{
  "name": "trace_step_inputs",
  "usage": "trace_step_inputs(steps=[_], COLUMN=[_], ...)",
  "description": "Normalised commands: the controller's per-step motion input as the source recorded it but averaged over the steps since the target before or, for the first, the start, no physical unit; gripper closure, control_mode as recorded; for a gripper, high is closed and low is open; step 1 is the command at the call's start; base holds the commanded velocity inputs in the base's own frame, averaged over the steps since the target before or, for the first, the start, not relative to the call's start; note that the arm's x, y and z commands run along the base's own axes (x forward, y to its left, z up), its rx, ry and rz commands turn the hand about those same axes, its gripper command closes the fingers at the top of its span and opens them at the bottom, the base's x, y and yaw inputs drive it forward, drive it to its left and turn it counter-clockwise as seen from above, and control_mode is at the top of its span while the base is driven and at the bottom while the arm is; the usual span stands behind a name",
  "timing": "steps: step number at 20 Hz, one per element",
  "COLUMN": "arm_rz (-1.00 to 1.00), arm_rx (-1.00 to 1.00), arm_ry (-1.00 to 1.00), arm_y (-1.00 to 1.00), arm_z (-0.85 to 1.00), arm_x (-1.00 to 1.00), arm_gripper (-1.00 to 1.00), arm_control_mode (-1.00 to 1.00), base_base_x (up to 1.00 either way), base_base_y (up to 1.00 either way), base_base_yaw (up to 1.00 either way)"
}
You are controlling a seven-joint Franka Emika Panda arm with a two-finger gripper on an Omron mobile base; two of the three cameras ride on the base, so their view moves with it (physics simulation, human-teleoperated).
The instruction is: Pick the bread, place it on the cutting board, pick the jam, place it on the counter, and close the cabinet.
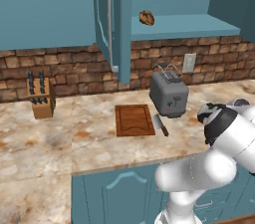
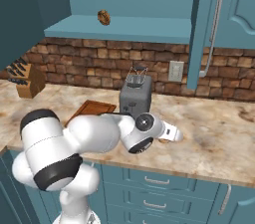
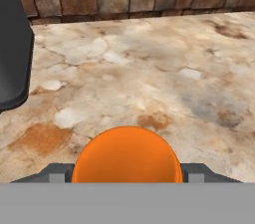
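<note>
Jam point(image 3: 127, 156) between pincer point(image 3: 127, 173) fingertips, above counter point(image 3: 164, 73)

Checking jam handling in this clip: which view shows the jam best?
The hand view: the jam sits large and orange between the gripper fingertips, above the counter. In the right base view the hand hides it almost wholly; the left base view gives no clear sight.

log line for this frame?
gripper: shut on orange jam jar | over marbled beige counter | brown bread lump: cabinet shelf | dark-brown cutting board: bare
</note>
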Motion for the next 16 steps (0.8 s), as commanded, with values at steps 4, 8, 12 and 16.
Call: trace_step_inputs(steps=[4, 8, 12, 16], arm_rz=[0.0, 0.0, 0.0, 0.0], arm_rx=[0.0, 0.0, 0.0, 0.0], arm_ry=[0.0, 0.0, 0.0, 0.0], arm_y=[0.0, 0.0, 0.0, -0.01], arm_z=[-0.4, -0.32, -0.32, -0.27], arm_x=[0.0, 0.0, 0.0, 0.0], arm_gripper=[1.0, 1.0, 1.0, 1.0], arm_control_mode=[-1.0, -1.0, -1.0, -1.0], base_base_x=[0.0, 0.0, 0.0, 0.0], base_base_y=[0.0, 0.0, 0.0, 0.0], base_base_yaw=[0.0, 0.0, 0.0, 0.0])
